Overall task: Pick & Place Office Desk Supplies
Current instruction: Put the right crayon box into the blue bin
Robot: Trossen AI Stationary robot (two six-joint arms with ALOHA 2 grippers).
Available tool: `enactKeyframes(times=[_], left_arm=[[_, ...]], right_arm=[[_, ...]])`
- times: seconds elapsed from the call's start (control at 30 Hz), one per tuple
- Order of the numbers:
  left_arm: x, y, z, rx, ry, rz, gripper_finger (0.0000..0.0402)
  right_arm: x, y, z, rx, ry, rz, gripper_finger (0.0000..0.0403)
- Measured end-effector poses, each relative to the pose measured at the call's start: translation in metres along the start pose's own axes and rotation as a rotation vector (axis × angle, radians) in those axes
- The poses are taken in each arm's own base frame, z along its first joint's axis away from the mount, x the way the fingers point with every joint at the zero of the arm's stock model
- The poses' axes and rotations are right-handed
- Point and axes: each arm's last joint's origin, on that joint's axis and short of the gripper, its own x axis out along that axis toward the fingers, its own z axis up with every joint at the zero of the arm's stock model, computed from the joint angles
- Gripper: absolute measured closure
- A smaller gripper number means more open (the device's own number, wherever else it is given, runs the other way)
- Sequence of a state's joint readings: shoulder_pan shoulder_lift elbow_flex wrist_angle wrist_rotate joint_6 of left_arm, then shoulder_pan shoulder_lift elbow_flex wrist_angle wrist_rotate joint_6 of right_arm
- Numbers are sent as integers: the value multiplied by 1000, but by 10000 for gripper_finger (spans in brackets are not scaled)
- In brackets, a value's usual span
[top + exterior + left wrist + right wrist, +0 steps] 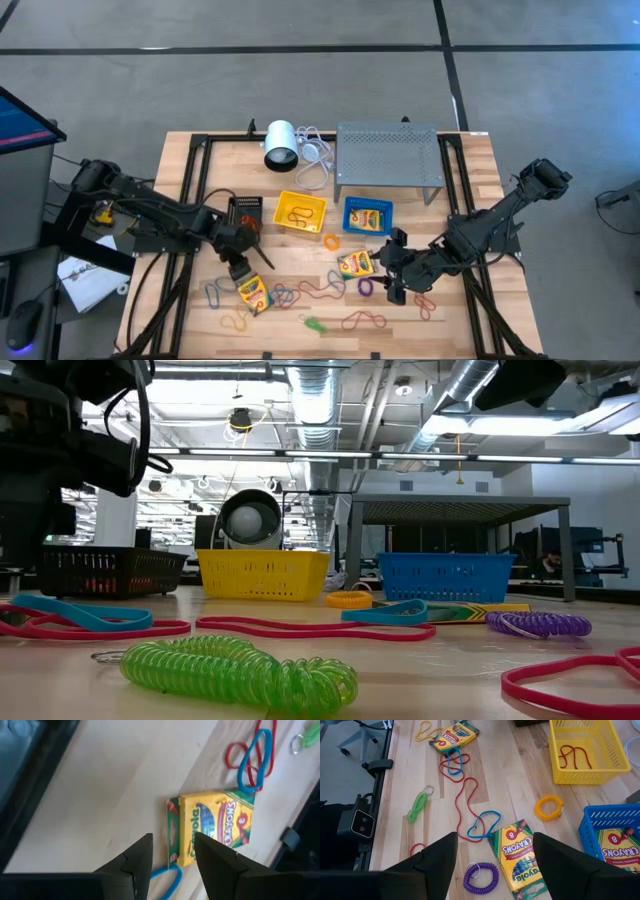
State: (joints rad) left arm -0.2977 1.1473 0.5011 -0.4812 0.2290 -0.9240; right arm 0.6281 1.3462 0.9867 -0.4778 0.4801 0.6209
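In the high view the left tool (238, 268) hangs at the lower left of the table (180, 160), just above a crayon box (252, 293) that lies flat among loose rubber bands (318, 289). The left wrist view shows its two fingers (135, 865) apart, holding nothing, with that box (212, 827) just ahead of the tips and red and blue bands (252, 755) beyond it. The right tool (392, 278) sits lower right of centre, fingers spread wide and empty; a second crayon box (355, 264) lies just to its left with a purple coil ring (366, 287) beside it. In the right wrist view that box (517, 852), the purple coil (481, 877), an orange coil (549, 807) and a green coil (417, 806) lie on the wood. A yellow tray (301, 211) holds a red band; a blue tray (368, 215) to its right holds a third crayon box. A black tray (245, 211) sits left of the yellow one.
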Motion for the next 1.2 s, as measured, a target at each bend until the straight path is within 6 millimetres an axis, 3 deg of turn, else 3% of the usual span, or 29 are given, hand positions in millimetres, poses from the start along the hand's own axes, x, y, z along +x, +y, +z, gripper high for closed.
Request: enactKeyframes(times=[0.3,1.03,1.2], left_arm=[[2,-3,-3,-2,-43,40,261],[37,-8,-5,17,64,69,261],[30,-12,-4,17,64,26,261]], right_arm=[[0,0,0,-1,0,0,149],[-2,3,-2,-8,0,11,149],[-2,3,-2,-7,-2,13,149]])
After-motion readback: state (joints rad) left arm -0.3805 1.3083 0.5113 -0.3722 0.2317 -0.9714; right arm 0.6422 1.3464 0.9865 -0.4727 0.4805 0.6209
